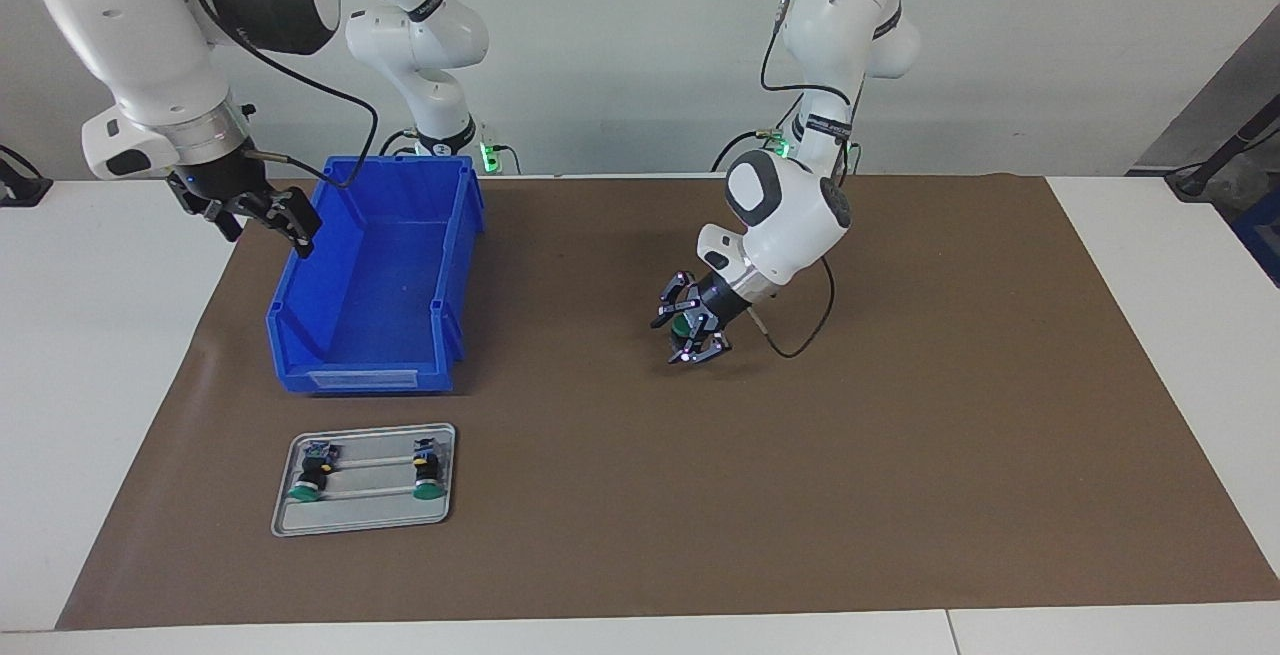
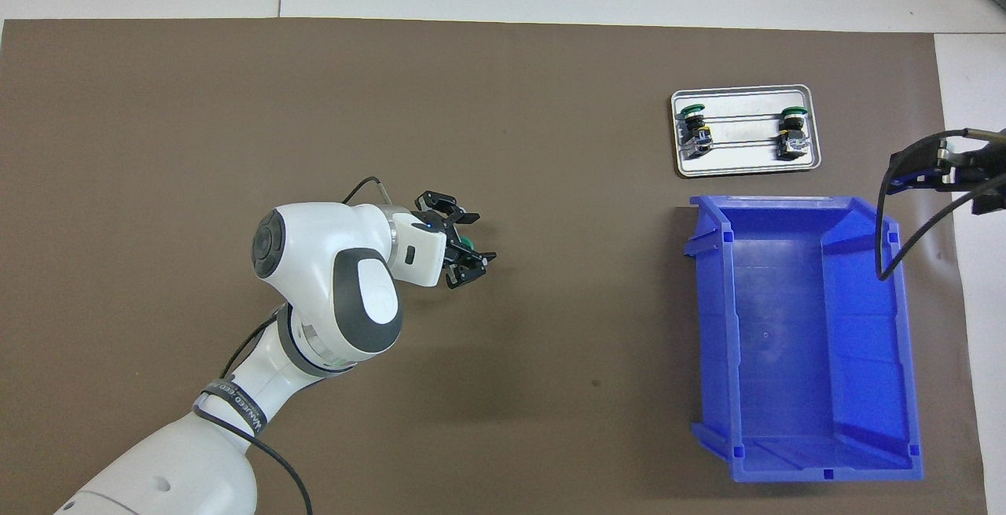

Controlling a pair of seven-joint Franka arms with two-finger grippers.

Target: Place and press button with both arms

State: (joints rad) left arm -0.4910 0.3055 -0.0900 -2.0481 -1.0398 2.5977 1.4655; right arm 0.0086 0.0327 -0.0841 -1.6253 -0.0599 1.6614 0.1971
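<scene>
Right arm: white, jointed, upper left of the facing view, waiting.
Right pincer (image 1: 262,218): hangs in the air at the rim of the blue bin, over the edge of the brown mat; its fingers are spread apart and nothing is between them. In the overhead view it shows at the right edge of the frame (image 2: 939,165).
Blue bin (image 1: 345,265): open plastic box standing on the mat, left of centre in the facing view, with nothing visible inside; lower right in the overhead view (image 2: 711,326).
Metal tray (image 1: 290,480): small, flat and grey, lower left of the facing view, farther from the robots than the bin and just apart from it; upper right in the overhead view (image 2: 743,163).
Two spare buttons: green-capped, lying on the tray, one toward each end (image 1: 312,476) (image 1: 427,475), apart from each other.
Brown mat (image 1: 900,455): covers most of the white surface (image 1: 1150,625).
Left arm: white, bent downward, right of centre in the facing view.
Left pincer (image 1: 688,332): low over the bare middle of the mat, fingers parted, standing loosely around the button; left of centre in the overhead view (image 2: 465,244).
Button (image 1: 684,324): only its green cap shows, between the left pincer's fingers; whether it rests on the mat I cannot tell. The overhead view shows the same green patch (image 2: 467,244).
</scene>
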